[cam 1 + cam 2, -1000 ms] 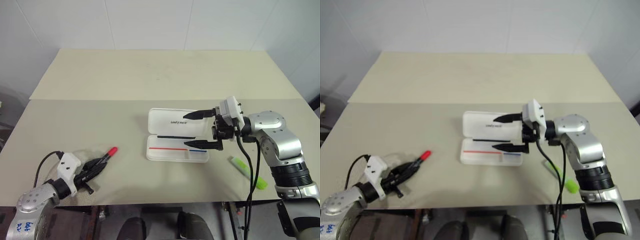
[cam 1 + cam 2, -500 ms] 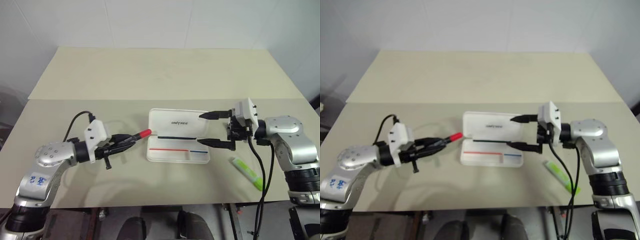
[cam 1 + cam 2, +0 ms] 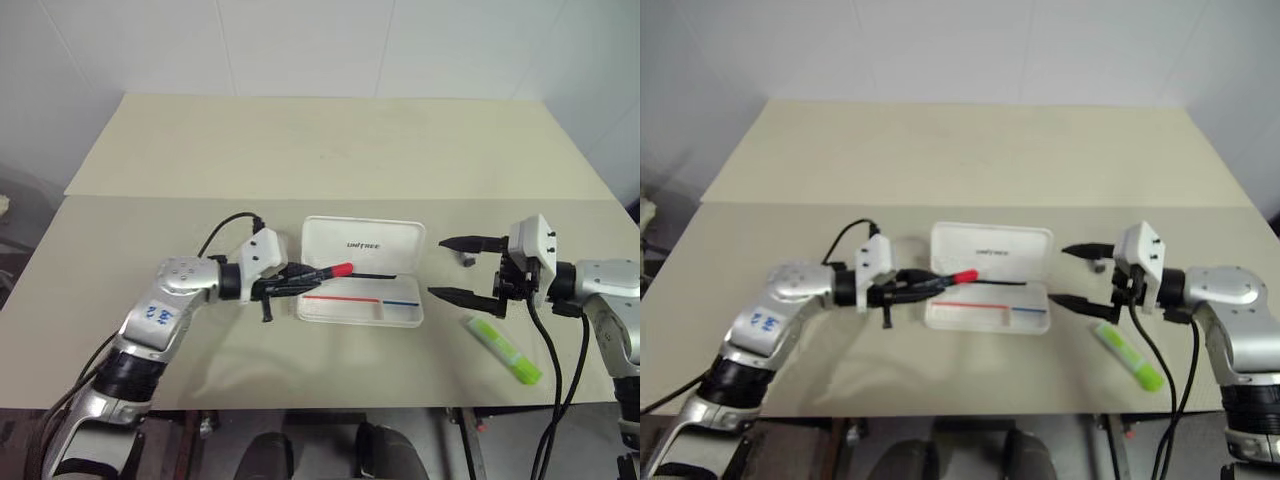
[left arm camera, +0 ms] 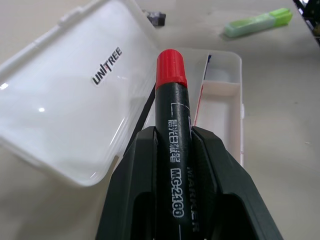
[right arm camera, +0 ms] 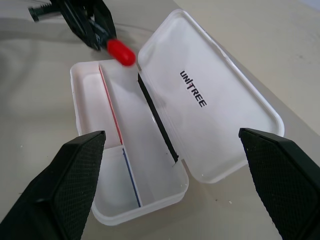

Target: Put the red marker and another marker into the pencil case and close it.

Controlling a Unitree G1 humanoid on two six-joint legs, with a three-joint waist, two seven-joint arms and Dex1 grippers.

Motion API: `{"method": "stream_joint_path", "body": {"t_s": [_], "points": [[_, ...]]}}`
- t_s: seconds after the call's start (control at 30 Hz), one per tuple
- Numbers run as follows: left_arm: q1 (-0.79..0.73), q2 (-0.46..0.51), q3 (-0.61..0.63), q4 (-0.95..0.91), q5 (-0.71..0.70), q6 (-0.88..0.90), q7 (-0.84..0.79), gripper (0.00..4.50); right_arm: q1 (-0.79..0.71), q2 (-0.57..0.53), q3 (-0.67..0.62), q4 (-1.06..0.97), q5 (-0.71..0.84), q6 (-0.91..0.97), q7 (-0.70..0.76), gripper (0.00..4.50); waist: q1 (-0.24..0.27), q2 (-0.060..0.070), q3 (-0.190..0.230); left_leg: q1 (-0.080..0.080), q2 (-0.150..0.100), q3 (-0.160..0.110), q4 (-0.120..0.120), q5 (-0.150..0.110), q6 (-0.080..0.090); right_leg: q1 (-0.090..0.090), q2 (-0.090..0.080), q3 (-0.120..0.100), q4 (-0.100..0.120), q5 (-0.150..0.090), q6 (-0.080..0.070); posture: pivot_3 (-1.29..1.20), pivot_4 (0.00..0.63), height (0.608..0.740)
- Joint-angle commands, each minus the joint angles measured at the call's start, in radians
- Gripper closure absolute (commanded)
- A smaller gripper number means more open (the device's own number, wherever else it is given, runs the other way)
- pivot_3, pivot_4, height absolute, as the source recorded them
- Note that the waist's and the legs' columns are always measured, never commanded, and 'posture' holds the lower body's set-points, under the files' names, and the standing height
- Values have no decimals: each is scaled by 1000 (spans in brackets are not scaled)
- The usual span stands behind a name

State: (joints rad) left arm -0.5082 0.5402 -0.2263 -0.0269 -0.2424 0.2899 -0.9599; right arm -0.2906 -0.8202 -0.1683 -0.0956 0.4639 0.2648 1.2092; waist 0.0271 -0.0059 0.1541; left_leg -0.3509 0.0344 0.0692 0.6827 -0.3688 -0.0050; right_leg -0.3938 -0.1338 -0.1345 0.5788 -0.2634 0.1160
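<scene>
On the beige worktop (image 3: pixel 150 150), the flat white hard-plastic hinged pencil case (image 3: pixel 361 272) lies open. The left claw (image 3: pixel 300 281), clenched on the black red-capped marker (image 3: pixel 322 272), points it lengthwise over the case's tray. The released right claw (image 3: pixel 458 268) hangs beside the case, nearer the lime-green marker (image 3: pixel 503 348).

pencil case (image 3: pixel 362 244): white, dark logo on lid, red-and-blue stripe inside. red marker (image 4: pixel 172 145): black barrel, white print, red cap. other marker (image 3: pixel 505 350): lime green. table (image 3: pixel 330 140): plain beige. gripper fingers (image 5: pixel 75 175): black.
</scene>
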Motion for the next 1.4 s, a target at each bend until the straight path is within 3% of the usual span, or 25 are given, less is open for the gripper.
{"method": "stream_joint_path", "body": {"t_s": [0.03, 0.8, 1.17, 1.4], "points": [[-39, -38, -29, 56, 40, -71, -13, 3867, 19, -14, -51, -75, 32, 15, -33, 0, 1, 0, 0, 0, 0, 0, 0, 0, 0, 0, 0, 0, 0, 0, 0, 0, 150, 740], [-162, -190, -102, 300, 162, -258, -77, 3867, 169, 12, -89, -270, 103, 65, -189, 0, 3, -1, 0, -1, 0, 0, 1, 0, 1, 1, 0, 0, -3, 1, 2, 0, 150, 740], [-192, -244, -76, 324, 158, -267, -45, 36, 175, 26, -71, -277, 105, 62, -221, 0, 3, -1, 0, -1, 0, 0, 1, 1, 1, 1, 0, 0, -3, 1, 2, 0, 150, 740], [-171, -244, -31, 207, 88, -207, -62, 36, 145, 41, -45, -244, 100, 67, -215, 0, 2, -1, 0, 0, 0, 0, 1, 1, 1, 1, 0, 0, -3, 1, 2, 0, 150, 740]]}}
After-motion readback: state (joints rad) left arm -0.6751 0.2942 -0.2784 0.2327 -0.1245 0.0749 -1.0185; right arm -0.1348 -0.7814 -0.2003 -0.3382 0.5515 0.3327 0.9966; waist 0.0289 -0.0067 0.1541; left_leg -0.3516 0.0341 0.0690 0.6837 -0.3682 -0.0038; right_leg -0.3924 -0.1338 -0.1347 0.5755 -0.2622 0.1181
